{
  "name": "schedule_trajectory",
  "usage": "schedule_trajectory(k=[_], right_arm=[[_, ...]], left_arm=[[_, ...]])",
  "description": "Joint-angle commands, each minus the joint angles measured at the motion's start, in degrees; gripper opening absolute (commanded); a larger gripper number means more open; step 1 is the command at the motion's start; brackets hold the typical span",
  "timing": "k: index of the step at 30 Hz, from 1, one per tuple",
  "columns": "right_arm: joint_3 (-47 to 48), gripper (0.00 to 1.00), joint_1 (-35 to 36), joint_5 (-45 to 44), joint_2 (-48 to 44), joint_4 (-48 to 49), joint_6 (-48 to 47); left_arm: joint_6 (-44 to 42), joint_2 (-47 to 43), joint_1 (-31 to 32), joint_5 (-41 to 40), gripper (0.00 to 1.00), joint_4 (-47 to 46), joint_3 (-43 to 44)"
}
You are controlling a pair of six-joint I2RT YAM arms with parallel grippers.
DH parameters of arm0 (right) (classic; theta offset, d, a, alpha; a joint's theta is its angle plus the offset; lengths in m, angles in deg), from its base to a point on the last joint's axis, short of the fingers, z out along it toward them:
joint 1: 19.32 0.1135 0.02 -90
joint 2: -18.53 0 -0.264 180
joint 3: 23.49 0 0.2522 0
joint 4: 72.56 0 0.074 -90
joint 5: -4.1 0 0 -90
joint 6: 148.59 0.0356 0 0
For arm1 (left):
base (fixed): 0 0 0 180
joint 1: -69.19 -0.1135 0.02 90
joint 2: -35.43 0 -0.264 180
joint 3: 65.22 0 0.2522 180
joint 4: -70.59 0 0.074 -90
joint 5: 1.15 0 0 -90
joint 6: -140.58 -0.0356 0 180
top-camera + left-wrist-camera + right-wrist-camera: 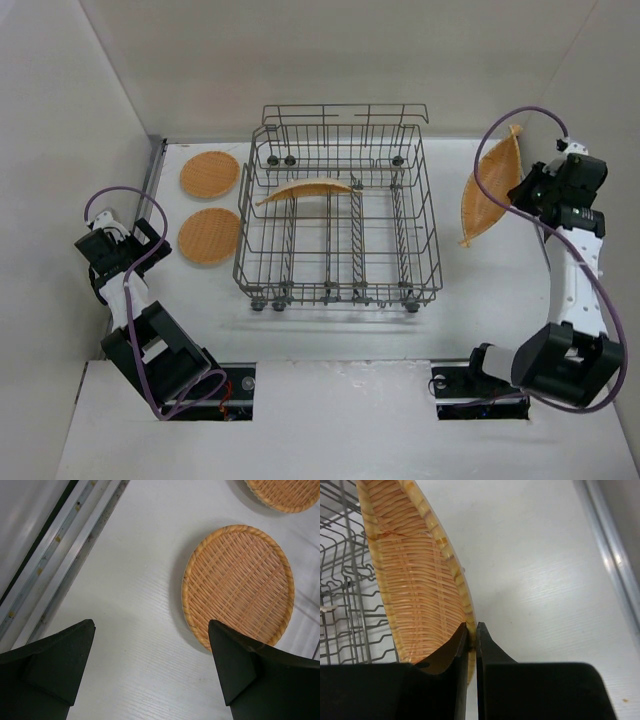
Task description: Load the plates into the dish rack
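Now, at the left of the overhead frame, the left gripper [151, 625] waits wide open and empty just short of two flat plates [209, 236] on the table [500, 290]. At right, the right gripper [471, 630] is clamped tight on the rim of a third plate [415, 580], held on edge, likely so it can slip between the tines of the dish rack [432, 250] beside it. Beyond, a fourth plate [305, 190], woven, orange-tan and crescent-thin, leans inside the rack.
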Motion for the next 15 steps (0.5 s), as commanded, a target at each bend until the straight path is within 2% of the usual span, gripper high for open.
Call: schedule_trajectory(k=[1, 9, 15], right_arm=[[4.1, 0.0, 1.1, -1.7, -6.6, 2.1, -4.5], [11.9, 0.0, 17.4, -10.2, -11.8, 4.6, -14.9], [17.5, 0.0, 37.3, -19.0, -7.6, 7.9, -30.7]], left_arm=[[-0.7, -1.9, 0.4, -0.1, 1.0, -1.2, 1.3], [-0.7, -2.2, 0.5, -0.3, 1.0, -1.5, 1.0], [-0.7, -2.9, 0.6, -1.0, 1.0, -1.8, 0.5]])
